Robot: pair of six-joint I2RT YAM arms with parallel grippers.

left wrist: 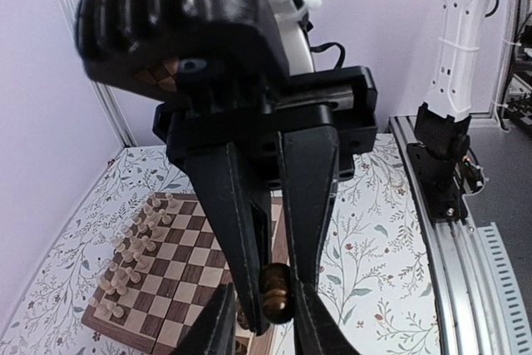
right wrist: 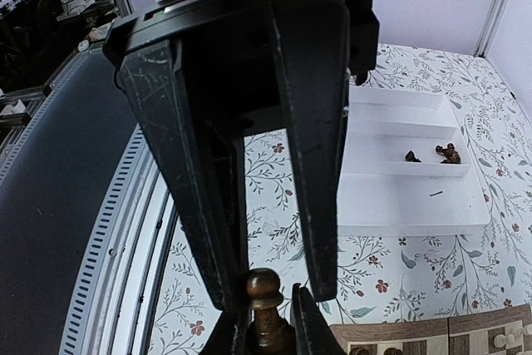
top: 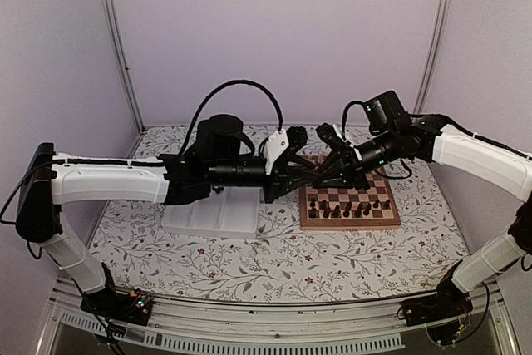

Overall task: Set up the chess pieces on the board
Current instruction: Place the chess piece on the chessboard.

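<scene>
My left gripper [top: 301,174] [left wrist: 278,288] is closing on a dark chess piece [left wrist: 277,293], held in the air over the left edge of the board [top: 349,222] [left wrist: 166,276]. My right gripper [top: 322,172] [right wrist: 276,284] meets it tip to tip. Its jaws are shut on the piece. Several dark pieces [top: 353,205] stand in the board's near rows. Pale wooden pieces [left wrist: 133,247] line the far side.
A white plastic tray [top: 212,215] [right wrist: 407,201] lies left of the board under the left arm, with a few dark pieces [right wrist: 440,154] in one compartment. A floral cloth [top: 249,263] covers the table. A metal rail [left wrist: 465,247] runs along the near edge.
</scene>
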